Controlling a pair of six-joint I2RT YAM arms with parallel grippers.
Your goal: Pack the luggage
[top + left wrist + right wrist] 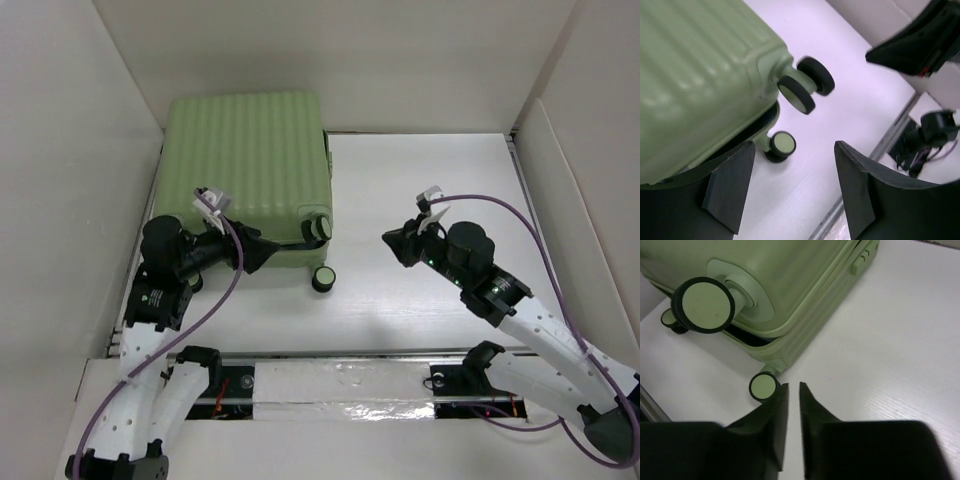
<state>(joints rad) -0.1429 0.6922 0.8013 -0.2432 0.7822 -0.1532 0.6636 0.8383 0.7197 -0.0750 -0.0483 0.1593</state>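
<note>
Judging by its build, the luggage (pixel 245 170) will handle as a stiff, bulky thing: a hard shell that won't give under a pinch, smooth enough for fingers to slide off, and probably too heavy for one arm to lift outright. I'd say the best purchase is the lip where the two halves meet, or the stalk of a caster wheel (pixel 707 305). The broad ribbed face offers nothing to grip and is better pushed on.

It lies flat at the far left of the table (pixel 430 190), wheel end toward the arms. It is pale green and ribbed along its length, with small black casters that have green hubs. The halves are nearly together, but a dark slit shows at the near corner, so the lid looks not quite down.

The left gripper (pixel 792 170) sits right at that near edge with its fingers spread wide and nothing between them. The right gripper (pixel 793 405) hangs well apart to the right, aimed at the wheels, its fingers drawn to a narrow slit, empty.
</note>
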